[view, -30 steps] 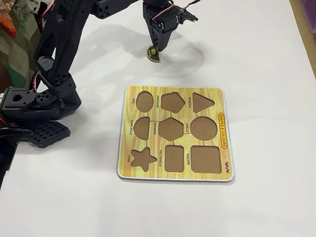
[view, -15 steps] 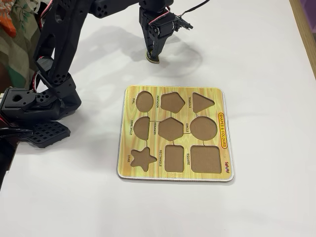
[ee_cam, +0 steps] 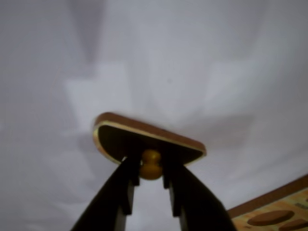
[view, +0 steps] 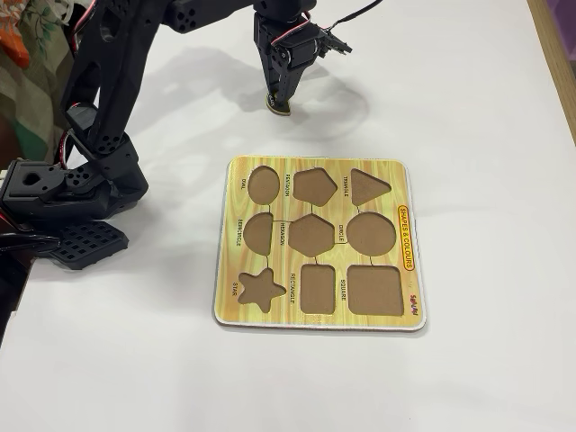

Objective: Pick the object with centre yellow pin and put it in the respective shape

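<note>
In the wrist view the object with centre yellow pin [ee_cam: 120,142] is a flat semicircular piece with a dark face and a brown rim. Its yellow knob [ee_cam: 150,164] sits between my two dark fingers [ee_cam: 126,185]. My gripper [ee_cam: 150,166] is shut on that knob. In the fixed view the gripper [view: 278,99] points down onto the white table behind the board, and only an edge of the piece [view: 279,110] peeks out below it. The respective shape [view: 258,231] is the semicircle cutout in the left column of the yellow board [view: 405,301], well in front of the gripper.
The arm's black base and links [view: 72,189] fill the left side of the fixed view. The board's other cutouts, such as the oval [view: 263,184] and the circle [view: 373,234], are unfilled. A board corner [ee_cam: 262,201] shows at the wrist view's lower right.
Since a second ago the gripper has shifted slightly left and turned over the piece, which now shows only as an edge. No visible change in the last half second.
</note>
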